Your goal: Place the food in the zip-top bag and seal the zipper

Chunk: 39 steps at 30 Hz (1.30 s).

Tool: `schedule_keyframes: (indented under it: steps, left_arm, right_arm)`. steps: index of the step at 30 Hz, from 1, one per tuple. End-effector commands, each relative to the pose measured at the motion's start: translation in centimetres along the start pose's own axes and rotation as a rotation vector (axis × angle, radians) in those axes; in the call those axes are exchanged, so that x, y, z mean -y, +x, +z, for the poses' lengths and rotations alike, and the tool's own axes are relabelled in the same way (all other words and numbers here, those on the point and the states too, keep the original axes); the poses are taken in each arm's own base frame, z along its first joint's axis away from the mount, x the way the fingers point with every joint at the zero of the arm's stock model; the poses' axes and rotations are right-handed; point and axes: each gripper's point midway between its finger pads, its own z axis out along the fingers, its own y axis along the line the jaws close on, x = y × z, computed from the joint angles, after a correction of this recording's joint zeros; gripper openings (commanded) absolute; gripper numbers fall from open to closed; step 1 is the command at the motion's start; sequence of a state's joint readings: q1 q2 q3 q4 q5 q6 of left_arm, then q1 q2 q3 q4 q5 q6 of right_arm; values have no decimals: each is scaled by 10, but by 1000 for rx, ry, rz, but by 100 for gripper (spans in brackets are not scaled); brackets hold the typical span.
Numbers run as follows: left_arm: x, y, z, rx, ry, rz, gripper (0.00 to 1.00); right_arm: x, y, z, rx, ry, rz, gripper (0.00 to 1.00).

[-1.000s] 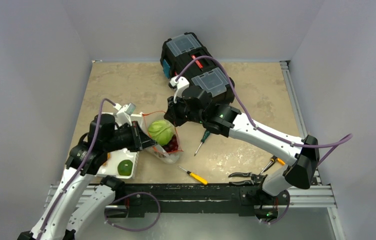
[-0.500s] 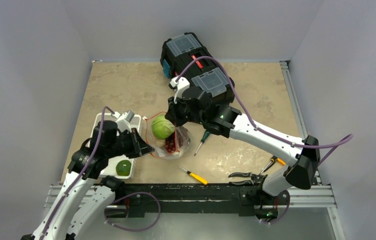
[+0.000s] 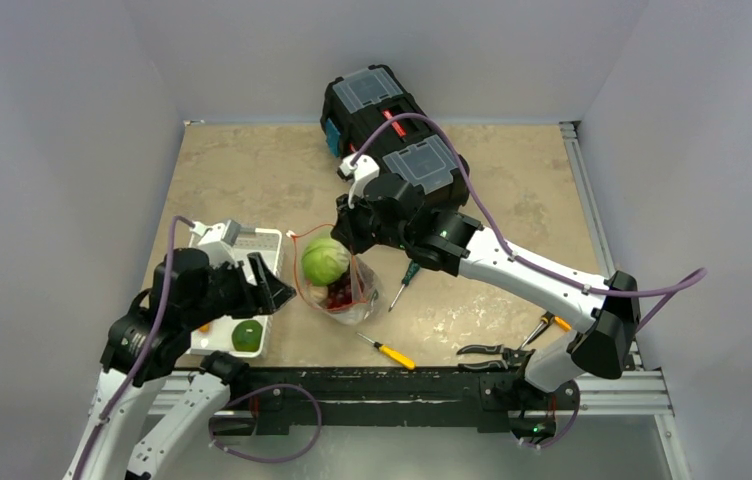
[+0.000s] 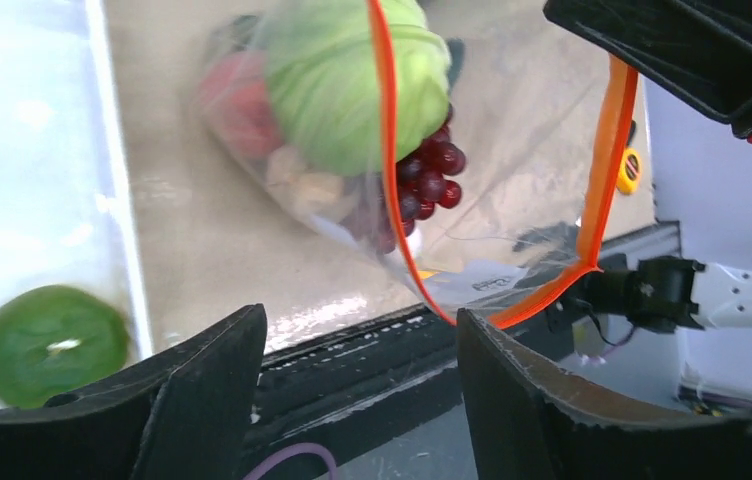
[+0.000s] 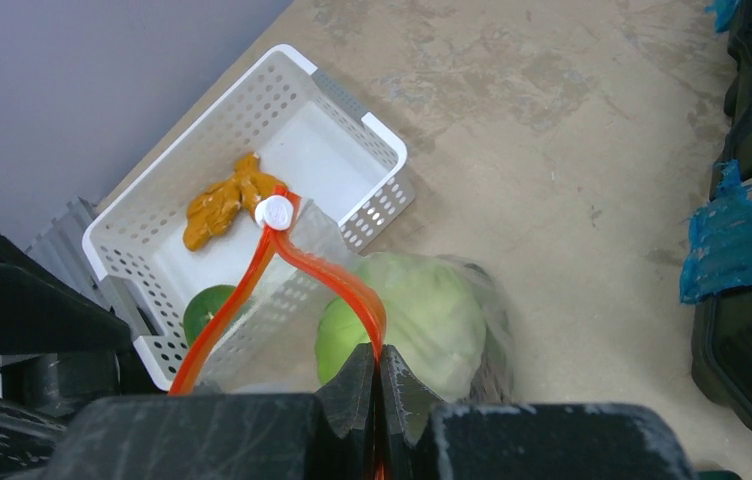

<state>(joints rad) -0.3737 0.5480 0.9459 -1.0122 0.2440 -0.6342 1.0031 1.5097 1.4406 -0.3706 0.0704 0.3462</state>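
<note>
On the table (image 3: 252, 170), between the white slotted basket (image 3: 274, 234) and the black toolbox (image 3: 387, 125), I see the zip-top bag (image 3: 352, 298) standing with its mouth lifted. My right gripper (image 5: 379, 365) has its jaws pressed together on the zipper (image 5: 322, 275), and the orange-red strip comes out from between the fingers and runs in a loop to the small white tab (image 5: 274, 212), which hangs over the basket. Through the clear plastic I see the pale green cabbage (image 3: 324, 260) at the top, the purple grapes (image 4: 430, 175) under it, and something pink beside them that is too blurred to name. My left gripper (image 4: 357, 330) is near the bag, on the basket side, with its jaws spread wide and nothing between them. In the basket lie the green round fruit (image 3: 247, 335) and a lumpy orange-brown piece (image 5: 222, 205), which looks like ginger root. About writing: the bag has a white label patch (image 4: 482, 283) with small print, but I cannot read it. The toolbox has a red label with white letters at the edge of the right wrist view, and it is cut off, so I cannot read it either. Near the front edge lie a yellow-handled screwdriver (image 3: 387, 350), a green-handled screwdriver (image 3: 407, 280) just beside the bag, and the pliers (image 3: 492, 350).
</note>
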Motion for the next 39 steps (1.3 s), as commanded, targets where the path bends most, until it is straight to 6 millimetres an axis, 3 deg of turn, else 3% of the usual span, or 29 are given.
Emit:
schedule_keyframes:
  steps: [1,5,9,11,15,19,28,39]
  left_arm:
    - [-19,-30,-39,186,-145,95,73]
    - [-45,-55,-65,303,-338,138,83]
    - [-83,-67,-74,324,-588,142,93]
    - [-99,-70,-73,332,-684,129,99]
    - [-126,-75,-67,385,-836,84,100]
    - [-141,-83,-50,422,-858,38,100]
    - [-197,-57,-11,260,-935,-294,100]
    - [-245,-10,8,195,-1042,-553,100]
  right_arm:
    - [-6,-34,-19,121,-15,-6,0]
    - [-6,-36,-20,125,-16,-6,0]
    - [-7,-34,-21,120,-19,-5,0]
    - [-6,-34,-22,118,-18,-6,0]
    - [-5,-33,-23,117,-12,-4,0]
    - [-5,-33,-25,117,-10,-4,0]
    - [-2,-28,-24,108,-3,-5,0]
    - [-5,-31,-20,107,-12,-8,0]
